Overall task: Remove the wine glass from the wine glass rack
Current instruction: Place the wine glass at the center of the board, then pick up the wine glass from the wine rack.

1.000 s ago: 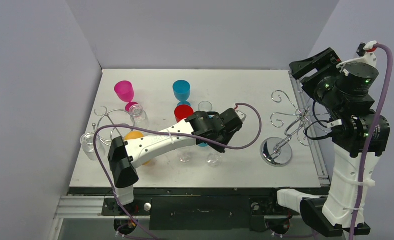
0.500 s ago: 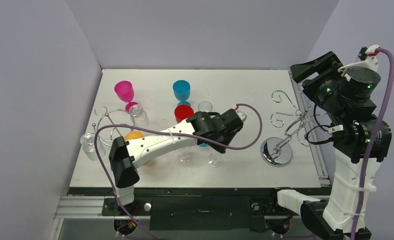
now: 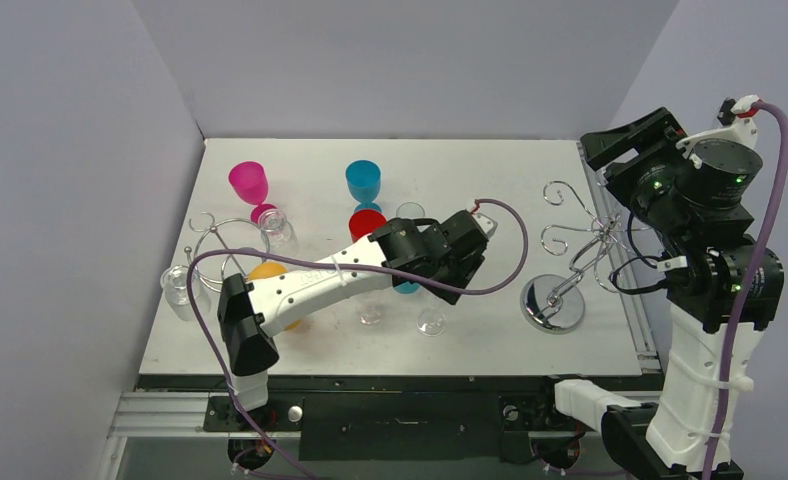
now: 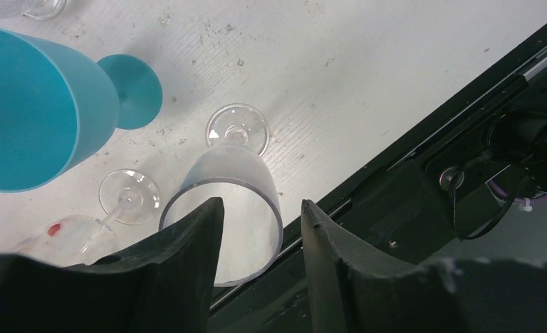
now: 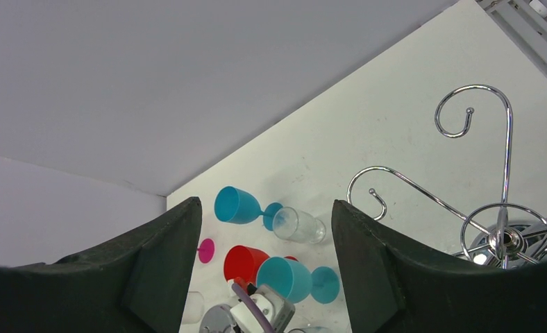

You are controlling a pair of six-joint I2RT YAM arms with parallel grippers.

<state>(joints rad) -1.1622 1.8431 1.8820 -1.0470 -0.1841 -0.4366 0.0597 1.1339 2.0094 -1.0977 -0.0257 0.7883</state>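
Note:
A clear wine glass [image 3: 430, 320] stands upright on the white table, left of the chrome wine glass rack [image 3: 555, 300], whose hooks [image 3: 568, 238] look bare. In the left wrist view the glass [image 4: 237, 182] is just below my left gripper [image 4: 260, 202], which is open; one fingertip [image 4: 208, 215] overlaps its rim and I cannot tell if they touch. My right gripper [image 3: 620, 140] is raised high at the right, open and empty. In the right wrist view [image 5: 265, 202] it looks out across the table past the rack [image 5: 496, 236].
A teal glass [image 4: 35, 118] stands beside the left gripper. Red [image 3: 367, 222], blue [image 3: 363, 180] and pink [image 3: 248, 182] glasses stand further back. A second wire rack [image 3: 220, 235] with clear glasses is at the left. The table's front edge [image 4: 396, 139] is close.
My left gripper has drawn slightly up and back from the clear glass, which stays standing. My right arm has barely moved.

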